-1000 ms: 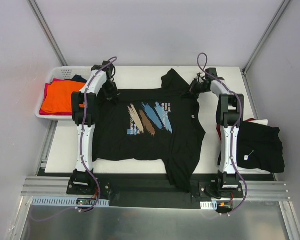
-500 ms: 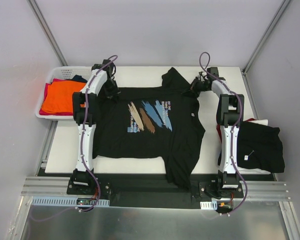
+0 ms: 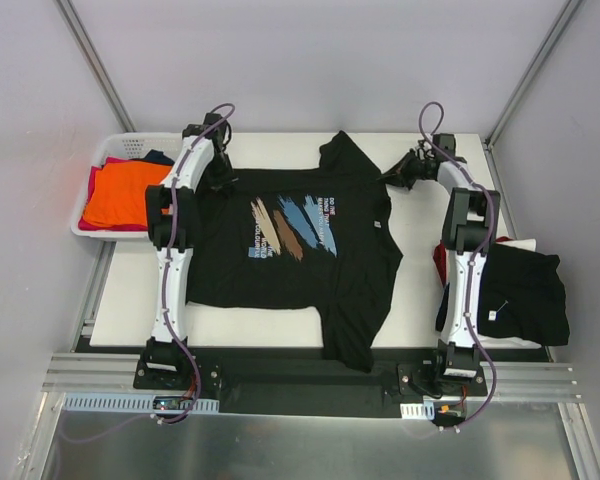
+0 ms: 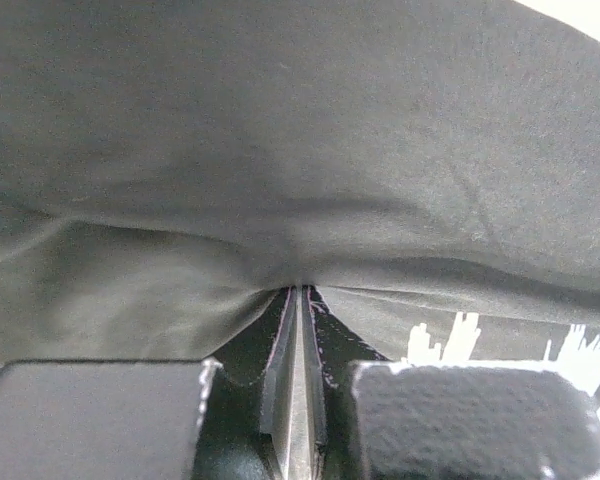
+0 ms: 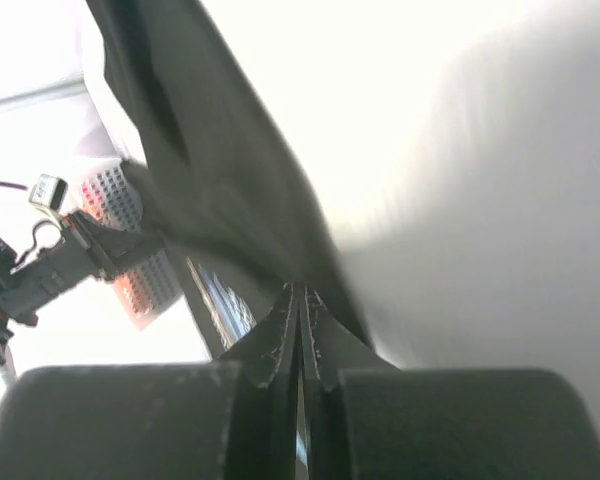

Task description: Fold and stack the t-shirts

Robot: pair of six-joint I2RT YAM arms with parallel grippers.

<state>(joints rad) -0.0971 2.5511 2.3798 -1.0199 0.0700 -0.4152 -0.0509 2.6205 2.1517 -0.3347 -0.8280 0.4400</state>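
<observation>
A black t-shirt [image 3: 300,262] with blue, tan and brown brush strokes and white text lies spread on the white table [image 3: 420,240], a sleeve hanging over the near edge. At the shirt's far left corner my left gripper [image 3: 220,172] is shut on the cloth, and the left wrist view shows the black fabric [image 4: 280,180] pinched at the tips of that gripper [image 4: 300,292]. My right gripper [image 3: 397,178] is shut on the far right corner; the right wrist view shows dark cloth [image 5: 230,190] stretched away from the closed gripper [image 5: 298,287].
A white lattice basket [image 3: 140,139] at the far left holds orange [image 3: 120,190], red and dark t-shirts. Right of the right arm lies a pile of black cloth [image 3: 525,290], with some red and white showing under it. Grey walls enclose the table.
Both grippers have moved toward the far edge, the right one also outward to the right. The printed shirt has slid away with them and shifted slightly to the left.
</observation>
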